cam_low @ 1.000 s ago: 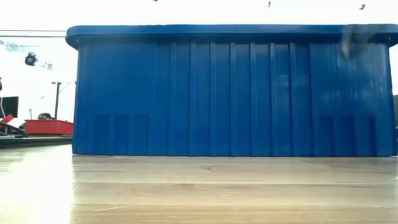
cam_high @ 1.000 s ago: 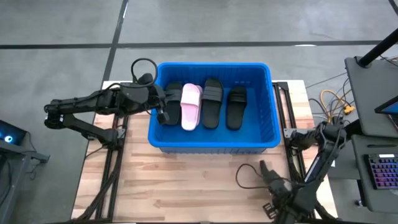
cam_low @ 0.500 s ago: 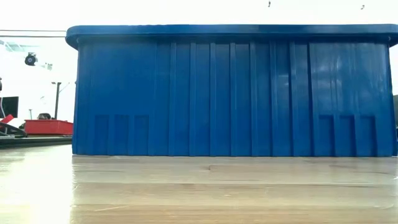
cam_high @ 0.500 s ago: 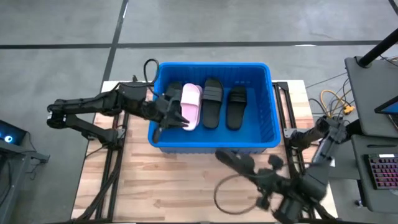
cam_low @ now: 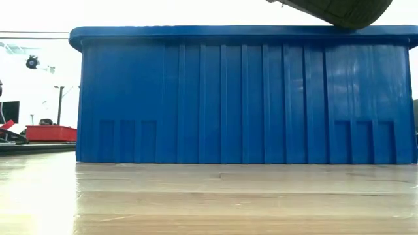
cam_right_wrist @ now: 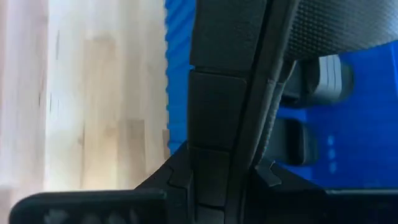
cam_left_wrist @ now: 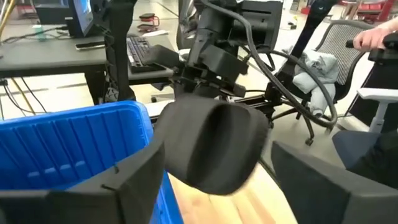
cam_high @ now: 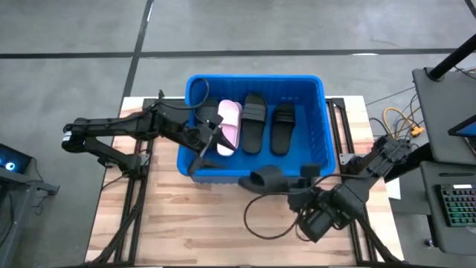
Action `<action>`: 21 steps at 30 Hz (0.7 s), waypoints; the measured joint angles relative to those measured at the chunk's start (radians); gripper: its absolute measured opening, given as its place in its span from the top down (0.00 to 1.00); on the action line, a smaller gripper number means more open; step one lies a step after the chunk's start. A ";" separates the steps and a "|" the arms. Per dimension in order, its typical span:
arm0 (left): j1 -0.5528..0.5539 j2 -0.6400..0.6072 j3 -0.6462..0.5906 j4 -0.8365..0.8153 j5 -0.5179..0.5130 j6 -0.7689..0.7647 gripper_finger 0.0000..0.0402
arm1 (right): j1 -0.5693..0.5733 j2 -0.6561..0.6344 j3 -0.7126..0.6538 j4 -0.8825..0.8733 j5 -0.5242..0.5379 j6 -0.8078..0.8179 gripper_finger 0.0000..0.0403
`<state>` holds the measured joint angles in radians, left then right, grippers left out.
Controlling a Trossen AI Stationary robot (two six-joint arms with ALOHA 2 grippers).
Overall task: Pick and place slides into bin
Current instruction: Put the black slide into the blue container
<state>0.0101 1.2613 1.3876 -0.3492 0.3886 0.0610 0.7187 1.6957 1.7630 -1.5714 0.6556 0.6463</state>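
The blue bin (cam_high: 253, 77) stands mid-table and fills the low view (cam_low: 241, 98). On its floor lie a pink slide (cam_high: 229, 123) and three black slides (cam_high: 253, 123), side by side. My left gripper (cam_high: 207, 149) is above the bin at its near left corner, open, with nothing between its fingers (cam_left_wrist: 124, 180). My right gripper (cam_high: 291, 186) is shut on another black slide (cam_high: 264, 179). That slide hangs over the bin's near rim. It also shows from ahead in the left wrist view (cam_left_wrist: 211, 143). My right gripper pinches the black slide between its two fingers (cam_right_wrist: 180, 180) at one end (cam_right_wrist: 221, 155). The fingers come slanting down from the table's near right and lie along the slide. Its free end (cam_high: 256, 179) sticks out beyond them. Its sole (cam_low: 333, 10) is lifted clear, above the rim.
Bare wooden tabletop (cam_high: 216, 223) lies in front of the bin, with a black cable loop (cam_high: 260, 219) hanging over it. A desk with a keyboard (cam_high: 455, 202) stands beyond the table's right edge. A person's hand (cam_left_wrist: 373, 37) shows in the room beyond.
My right gripper has risen from the table's near right part with the black slide. It has carried the slide toward the bin's near rim while rolling its wrist. My left gripper has opened above the bin and swung toward the near wall.
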 joint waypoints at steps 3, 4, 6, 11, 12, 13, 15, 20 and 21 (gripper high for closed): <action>0.000 -0.002 -0.001 0.001 0.000 0.006 0.28 | -0.018 0.009 0.000 0.004 -0.005 -0.133 0.84; 0.000 -0.002 -0.001 0.001 0.001 0.006 0.27 | -0.024 0.010 0.000 0.004 -0.005 -0.170 0.84; -0.002 0.004 -0.001 0.002 0.006 0.006 0.27 | -0.038 0.010 0.000 0.007 -0.005 -0.219 0.84; -0.034 0.043 -0.003 0.005 0.050 0.005 0.27 | -0.078 0.009 0.012 0.009 -0.007 -0.248 0.84; -0.045 0.054 -0.003 0.006 0.052 0.006 0.27 | -0.084 0.009 0.017 0.008 -0.008 -0.248 0.84; -0.055 0.067 -0.003 0.003 0.052 0.013 0.27 | -0.089 0.008 0.020 0.008 -0.008 -0.251 0.84; -0.070 0.095 -0.003 0.003 0.049 0.058 0.27 | -0.093 0.008 0.025 0.006 -0.009 -0.254 0.84; -0.069 0.129 0.007 0.035 -0.043 0.085 0.27 | -0.095 0.008 0.034 0.006 -0.024 -0.261 0.84; -0.069 0.129 0.007 0.048 -0.049 0.088 0.27 | -0.095 0.008 0.034 0.007 -0.028 -0.261 0.84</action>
<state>-0.0586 1.3907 1.3946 -0.3011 0.3394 0.1493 0.6235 1.7039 1.7969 -1.5648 0.6277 0.3849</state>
